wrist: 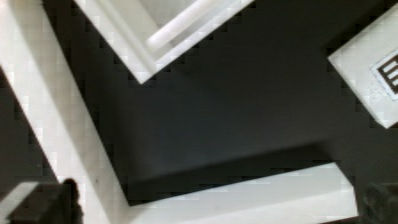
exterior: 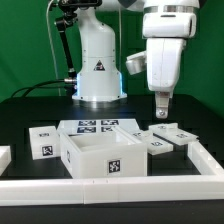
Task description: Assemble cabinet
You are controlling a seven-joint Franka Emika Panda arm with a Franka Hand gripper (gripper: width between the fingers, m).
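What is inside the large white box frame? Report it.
The large white plastic box frame shows only bare white inner walls, nothing sticking up. Its front wall hides the floor, so anything low there is unseen.

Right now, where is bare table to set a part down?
Bare black tabletop lies between the large white plastic box frame and the white rail on the exterior view's right. Another patch sits in front of the small white box on that view's left. Crowded: the flat white drawer panels near the pincer, beside the marker board.
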